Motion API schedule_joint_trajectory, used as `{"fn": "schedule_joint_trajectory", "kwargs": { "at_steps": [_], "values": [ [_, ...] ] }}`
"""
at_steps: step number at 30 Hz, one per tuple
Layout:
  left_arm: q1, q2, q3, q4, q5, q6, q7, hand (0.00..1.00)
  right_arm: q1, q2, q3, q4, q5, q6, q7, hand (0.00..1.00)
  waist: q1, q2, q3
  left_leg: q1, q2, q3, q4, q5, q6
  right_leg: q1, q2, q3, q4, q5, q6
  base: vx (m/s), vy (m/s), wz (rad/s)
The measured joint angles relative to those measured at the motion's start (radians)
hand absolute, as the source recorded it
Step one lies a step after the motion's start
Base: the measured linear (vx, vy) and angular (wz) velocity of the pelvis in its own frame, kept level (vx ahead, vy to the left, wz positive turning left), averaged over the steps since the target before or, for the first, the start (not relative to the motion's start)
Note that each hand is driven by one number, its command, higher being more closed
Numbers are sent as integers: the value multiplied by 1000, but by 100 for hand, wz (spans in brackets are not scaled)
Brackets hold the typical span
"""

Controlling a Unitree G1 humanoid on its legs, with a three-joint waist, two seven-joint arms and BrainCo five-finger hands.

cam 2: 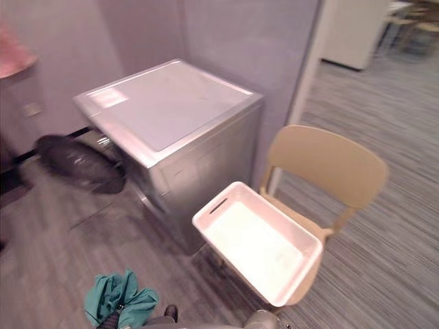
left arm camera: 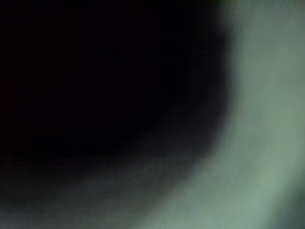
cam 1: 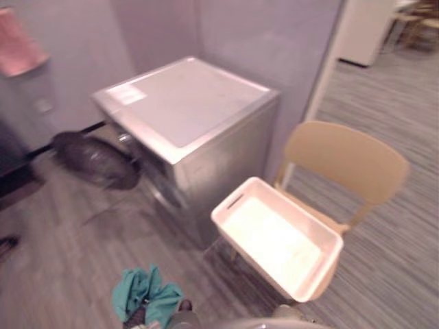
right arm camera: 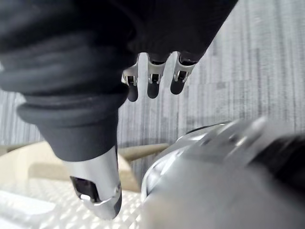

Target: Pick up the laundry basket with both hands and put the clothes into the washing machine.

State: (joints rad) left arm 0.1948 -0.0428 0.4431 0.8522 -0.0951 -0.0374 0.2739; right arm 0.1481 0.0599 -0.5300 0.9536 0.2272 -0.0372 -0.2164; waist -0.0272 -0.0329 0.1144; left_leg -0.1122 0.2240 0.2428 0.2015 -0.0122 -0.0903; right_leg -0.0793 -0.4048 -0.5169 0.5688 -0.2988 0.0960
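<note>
**Teal cloth outside the machine, basket bare**

Teal crumpled cloth (cam 1: 145, 291) sits low at the near edge of the eye views, over the grey striped floor (cam 1: 75, 253) in front of the silver-grey front-loading washing machine (cam 1: 192, 116). The machine's dark round door (cam 1: 96, 161) is swung open toward the robot's left. What lies inside the drum cannot be seen from here.

The white rectangular plastic laundry basket (cam 1: 236, 200) rests on the seat of the tan moulded chair (cam 1: 346, 157), just beside the machine's right flank, and its inside looks bare.

A dark shape just under the cloth is probably the left hand (cam 1: 138, 319); it grips the cloth, though its wrist view is too dark and blurred.

The right hand (right arm camera: 151, 86) hangs over the floor near the chair, fingers relaxed and holding nothing.

Judged from this, the basket part looks finished. What seems left is getting the teal cloth through the open door.
</note>
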Motion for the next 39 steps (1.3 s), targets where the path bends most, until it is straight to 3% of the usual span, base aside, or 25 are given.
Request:
{"fn": "schedule_joint_trajectory", "kwargs": {
  "at_steps": [1, 2, 4, 5, 6, 8, 10, 14, 18, 21, 22, 24, 25, 26, 28, 29, 30, 31, 33, 34, 36, 37, 39],
  "values": [
    [0, 1, -4, 0, 0, -2, 3, 100, -15, 0, -2, -7, 0, 0, -3, 0, 0, 0, 0, 0, 24, 78, 105, -18, 15, 21, -14, -44, -10, 12, -2, -31, -1, 82],
    [0, -1, -15, 1, 0, -5, 12, 100, -14, 1, -7, -19, 1, -1, -4, 0, -5, 2, 1, 15, 28, 94, 175, -63, 9, 49, -16, -73, -35, 29, 8, -34, 33, 82],
    [-6, -5, -26, 8, 1, -10, 12, 100, -14, 4, -24, -16, 9, -1, -3, 0, -7, 11, 3, 34, 3, 87, 129, -113, -41, 62, -1, -95, -72, 52, 21, -53, 122, 55],
    [-11, -3, -29, 17, -4, -10, 11, 100, -19, 5, -34, -5, 11, 0, -3, 0, -6, 9, 1, 38, -16, 81, 101, -98, -38, 63, 3, -88, -87, 60, 24, -88, 144, 57],
    [-23, 31, -85, 48, -1, -9, 11, 100, -23, 19, -50, 16, 19, 4, -3, 0, -15, 1, 0, 48, -53, 59, 13, -51, -19, 70, 41, -54, -175, 93, 29, -51, 69, 53],
    [-42, 47, -133, 70, 1, -5, 9, 100, -16, 19, -62, 19, 20, 5, -4, 0, -14, -3, 0, 67, -76, 51, -54, -16, -12, 91, 61, -27, -258, 141, 30, 0, 136, 33],
    [-47, 64, -175, 85, 6, -4, 9, 100, -37, 5, -65, 49, 22, 5, -10, 0, -12, -4, 0, 90, -108, 70, -90, -4, -1, 116, 74, -1, -350, 201, 43, 47, 182, -17],
    [-61, 89, -241, 104, 32, -5, -1, 100, -80, 5, -45, 69, 27, 6, -11, 0, -9, -7, -4, 113, -119, 100, -118, -1, 3, 136, 97, 46, -454, 268, 44, 9, 67, -30],
    [-67, 96, -255, 106, 39, -5, -12, 100, -115, -9, -8, 93, 6, 15, 4, 0, -8, -12, 6, 109, -114, 115, -108, -14, 12, 106, 106, 100, -470, 295, 44, -11, -5, -38],
    [-85, 99, -260, 109, 50, -6, -15, 100, -125, -19, -8, 93, 6, 17, 4, 0, -6, -20, 23, 70, -103, 113, -19, -73, 19, 90, 100, 118, -462, 297, 41, -37, 23, -19],
    [-95, 103, -276, 110, 50, -6, -19, 100, -136, -24, -9, 92, 6, 17, 3, 0, -7, -13, 28, 38, -103, 102, 37, -111, 29, 78, 87, 118, -438, 282, 43, -28, 73, 11],
    [-110, 108, -285, 109, 51, -8, -33, 100, -138, -34, -11, 93, 7, 19, 3, 0, -13, -9, 47, -14, -105, 69, 107, -167, 35, 51, 80, 148, -367, 222, 1, -53, 107, 34],
    [-114, 109, -290, 105, 53, -9, -34, 100, -126, -30, -10, 92, 7, 20, 4, 0, -24, -9, 53, -28, -115, 27, 121, -180, 45, 31, 123, 254, -327, 140, -71, -23, 94, 98],
    [-117, 114, -295, 96, 63, -10, -35, 100, -105, -20, -10, 93, 9, 21, 5, 0, -37, -21, 57, -34, -142, -25, 123, -182, 49, 24, 164, 359, -304, 82, -106, 77, 68, 123],
    [-119, 112, -291, 92, 67, -9, -45, 100, -85, -1, -14, 92, 39, 21, 6, 0, -39, -49, 64, -34, -173, -84, 126, -190, 61, 19, 177, 442, -228, 54, -124, 167, 16, 102],
    [-121, 111, -283, 89, 70, -8, -47, 100, -82, 6, -14, 91, 43, 20, 8, 0, -38, -47, 69, -33, -171, -106, 129, -192, 67, 10, 189, 463, -186, 61, -133, 185, -74, 80],
    [-125, 115, -277, 90, 72, -3, -52, 100, -83, 12, -31, 82, 66, 14, 21, 0, -38, -27, 81, -28, -151, -139, 129, -193, 72, -21, 238, 511, -121, 52, -113, 197, -116, 57],
    [-128, 114, -267, 92, 78, -2, -53, 100, -89, 13, -32, 79, 81, 13, 25, 0, -33, -22, 85, -13, -120, -160, 113, -195, 66, -57, 320, 543, -109, 31, -88, 228, -151, 45],
    [-140, 95, -234, 110, 104, 4, -55, 100, -84, 21, -52, 73, 104, 9, 24, 0, -24, -16, 88, 44, -80, -167, 53, -194, 41, -139, 437, 564, -130, 36, -77, 238, -172, 11],
    [-146, 88, -233, 116, 110, 6, -55, 100, -74, 22, -51, 67, 107, 7, 23, 0, -26, -16, 88, 59, -74, -170, 39, -195, 33, -157, 458, 566, -155, 48, -68, 270, -205, 32],
    [-174, 66, -230, 136, 128, 6, -59, 100, -29, 26, -55, 45, 114, 3, 23, 0, -31, -14, 90, 102, -82, -213, 16, -211, 6, -179, 469, 566, -234, 159, -54, 284, -222, 75],
    [-180, 49, -212, 136, 142, 6, -64, 100, 3, 36, -84, 44, 116, 5, 23, 0, -45, -6, 83, 132, -87, -252, -1, -211, -4, -136, 465, 517, -231, 180, -106, 391, -230, 84],
    [-179, 5, -205, 122, 148, 2, -80, 100, 11, 40, -132, 42, 118, 3, 19, 0, -48, 22, 77, 157, -83, -276, 7, -212, -7, -130, 466, 483, -197, 138, -140, 399, -195, 53]
  ]
}}
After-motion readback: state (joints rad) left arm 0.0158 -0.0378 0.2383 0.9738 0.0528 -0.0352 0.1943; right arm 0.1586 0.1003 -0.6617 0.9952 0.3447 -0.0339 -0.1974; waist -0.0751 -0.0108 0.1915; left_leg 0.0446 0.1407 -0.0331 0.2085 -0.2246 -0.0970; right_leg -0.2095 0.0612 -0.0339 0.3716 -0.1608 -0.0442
